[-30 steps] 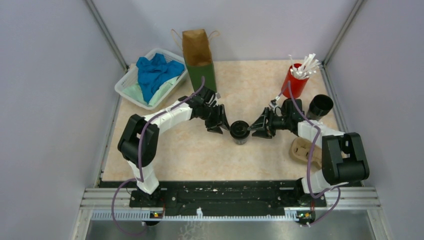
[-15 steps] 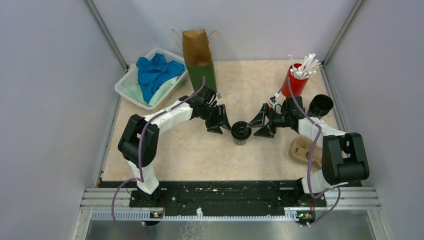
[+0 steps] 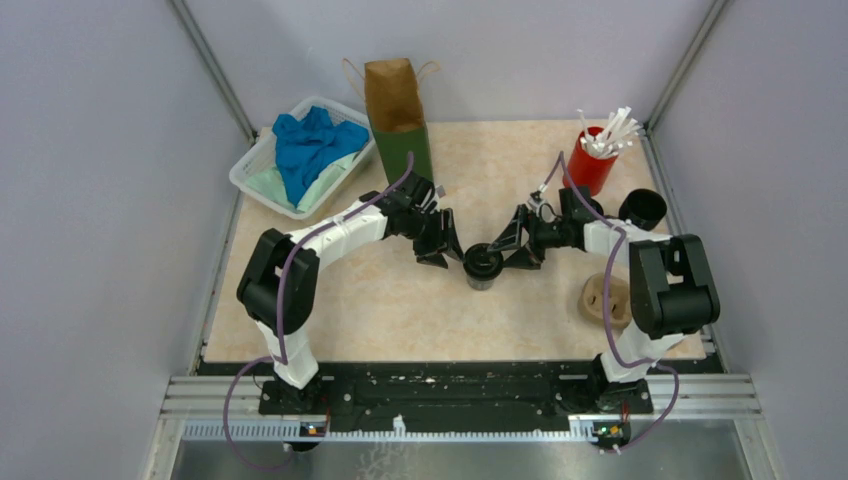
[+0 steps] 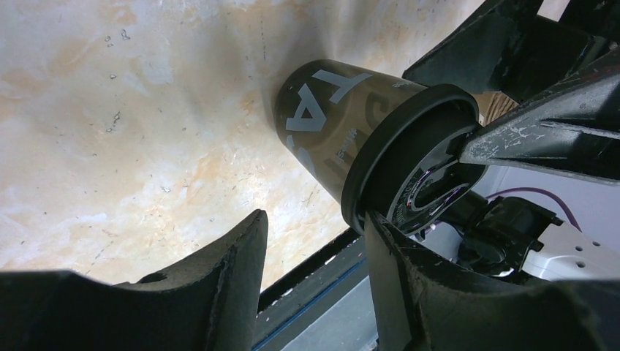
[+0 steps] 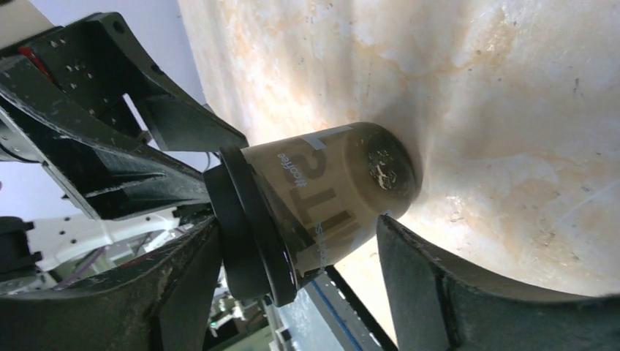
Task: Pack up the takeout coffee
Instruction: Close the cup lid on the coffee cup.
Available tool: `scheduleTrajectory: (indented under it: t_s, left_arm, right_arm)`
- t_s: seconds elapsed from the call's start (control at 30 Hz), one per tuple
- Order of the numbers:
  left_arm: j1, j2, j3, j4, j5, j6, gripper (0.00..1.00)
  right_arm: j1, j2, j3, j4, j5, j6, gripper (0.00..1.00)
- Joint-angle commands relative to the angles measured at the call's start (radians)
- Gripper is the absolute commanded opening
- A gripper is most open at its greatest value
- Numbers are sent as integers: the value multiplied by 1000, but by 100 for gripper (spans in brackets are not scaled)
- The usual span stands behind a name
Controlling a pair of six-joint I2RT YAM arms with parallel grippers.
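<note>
Cup (image 3: pixel 482 263), tapered glossy black with round lid, stands between gaping, empty left claw (image 4: pixel 314 227) and right claw (image 5: pixel 300 227).

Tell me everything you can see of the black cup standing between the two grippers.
The cup is small, dark brown-black, paper-like, with pale lettering including "#coffee", and a round black lid is on. It stands upright on the table. The right gripper's open jaws straddle it; one left gripper finger seems to touch the lid rim.
</note>
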Motion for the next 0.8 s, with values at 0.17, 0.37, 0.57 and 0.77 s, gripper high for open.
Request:
scheduleTrajectory:
  t_s: [0.17,0.37,0.57,0.77]
  left_arm:
    - [-11,6,-117,47,-39,2,56]
    - [-18,-20,-169,59,-49,3,55]
    - [-20,-3,-104,31,-54,10,55]
    - [-28,-3,-124,42,-50,11,55]
  right_arm:
    - [6,52,-110,73,96,47,70]
    - [6,-14,-142,88,107,32,72]
    - [5,-55,-20,-11,27,-40,87]
    - [5,-131,0,-121,8,-112,99]
